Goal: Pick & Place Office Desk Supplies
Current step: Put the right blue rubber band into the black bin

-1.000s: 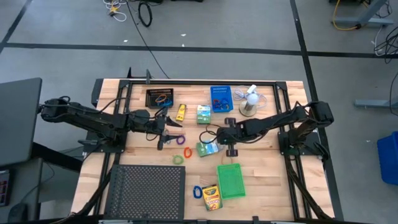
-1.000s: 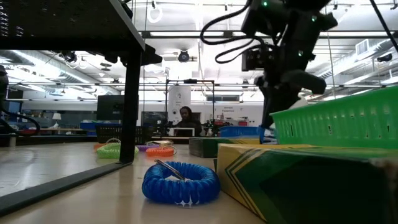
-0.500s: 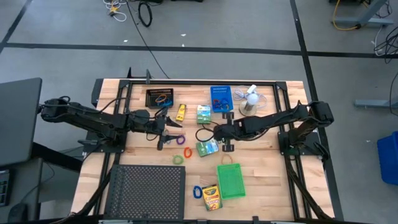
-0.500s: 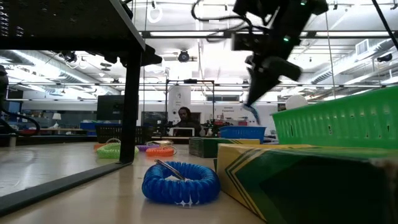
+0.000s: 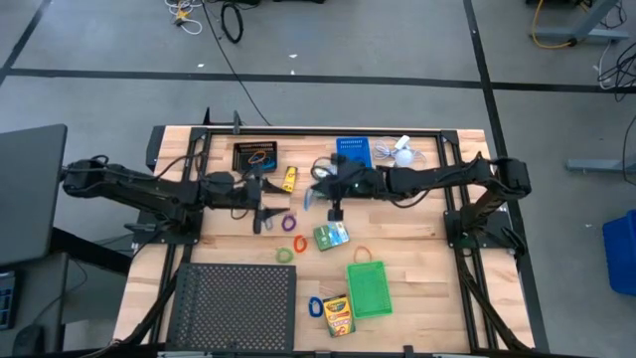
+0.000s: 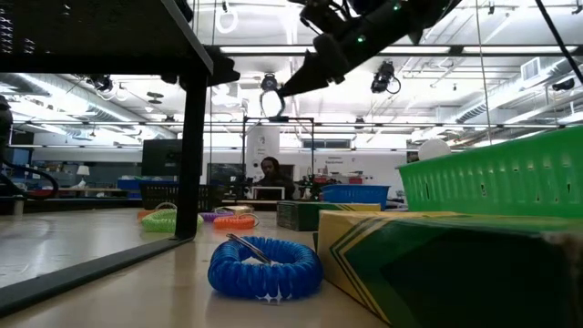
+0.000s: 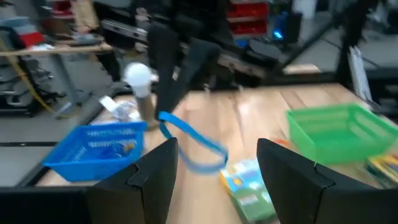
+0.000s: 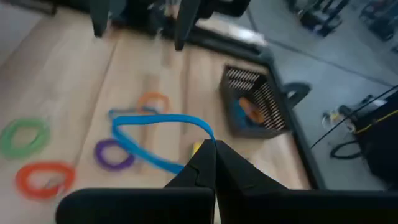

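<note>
My right gripper [image 5: 314, 193] hangs above the table's middle, shut on a blue rubber-band loop [image 8: 149, 134]. The left wrist view shows the same loop [image 7: 194, 148] dangling from the right gripper's dark fingers [image 7: 171, 81]. My left gripper [image 5: 264, 207] stands open a little to the left of it, holding nothing. Purple [image 5: 288, 222], orange [image 5: 299, 242] and green [image 5: 285, 256] loops lie flat on the wood between the arms. A green-white box [image 5: 331, 236] lies nearby. The black bin [image 5: 254, 156] and the blue bin [image 5: 353, 151] stand at the far edge. My right gripper pinches the blue loop at one end [image 8: 204, 133] between its two shut fingertips. The fingers come from the table's right, slanting a little downward. The loop is lifted clear of the table and droops slack beyond the fingertips.
A yellow tube [image 5: 289, 179] lies beside the black bin. A white lamp [image 5: 397, 159] stands at the far right. Toward the near edge are a green bin [image 5: 369, 288], a crayon box [image 5: 338, 315], a blue coiled loop [image 5: 315, 306] and a large black mesh tray [image 5: 237, 308].
My right gripper has risen from beside the green-white box and gone toward the table's far left, tipping from steeply down to a shallower slant. It has stayed shut and has carried the blue loop up, clear of the table.
</note>
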Controlling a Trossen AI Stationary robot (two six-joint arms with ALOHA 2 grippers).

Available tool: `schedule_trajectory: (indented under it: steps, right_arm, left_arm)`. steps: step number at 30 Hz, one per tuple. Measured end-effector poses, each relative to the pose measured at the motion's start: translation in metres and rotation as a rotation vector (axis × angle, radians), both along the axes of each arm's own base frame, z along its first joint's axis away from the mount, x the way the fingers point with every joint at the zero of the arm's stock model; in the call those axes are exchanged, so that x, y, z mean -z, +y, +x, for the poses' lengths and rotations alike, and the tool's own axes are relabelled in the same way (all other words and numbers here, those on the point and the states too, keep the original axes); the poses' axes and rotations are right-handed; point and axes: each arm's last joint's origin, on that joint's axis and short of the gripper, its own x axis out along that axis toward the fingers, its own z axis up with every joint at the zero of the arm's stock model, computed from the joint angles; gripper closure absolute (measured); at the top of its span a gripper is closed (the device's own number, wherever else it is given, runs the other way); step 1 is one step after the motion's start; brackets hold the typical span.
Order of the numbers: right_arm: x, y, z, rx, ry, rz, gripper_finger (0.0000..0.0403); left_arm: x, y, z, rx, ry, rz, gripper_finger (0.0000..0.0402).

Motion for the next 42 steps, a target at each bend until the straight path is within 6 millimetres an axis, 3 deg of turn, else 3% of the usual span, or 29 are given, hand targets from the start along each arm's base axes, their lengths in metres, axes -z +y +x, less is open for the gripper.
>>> schedule_trajectory:
  steps: [14, 24, 32, 37, 42]
  right_arm:
    - [-0.015, -0.021, 0.004, 0.041, -0.160, -0.031, 0.0403]
    - [-0.019, -0.029, 0.004, 0.059, -0.199, -0.043, 0.0403]
    - [-0.019, -0.030, 0.003, 0.065, -0.199, -0.045, 0.0403]
    - [-0.019, -0.030, 0.003, 0.063, -0.199, -0.044, 0.0403]
    - [-0.019, -0.030, 0.004, 0.056, -0.203, -0.041, 0.0403]
  left_arm:
    - [-0.006, 0.026, 0.015, -0.129, -0.094, -0.182, 0.0167]
    - [-0.013, 0.029, 0.039, -0.125, -0.107, -0.214, 0.0161]
    - [-0.011, 0.031, 0.048, -0.140, -0.096, -0.242, 0.0163]
    - [-0.007, 0.032, 0.049, -0.188, -0.081, -0.259, 0.0197]
    - [-0.006, 0.034, 0.048, -0.237, -0.069, -0.245, 0.0270]
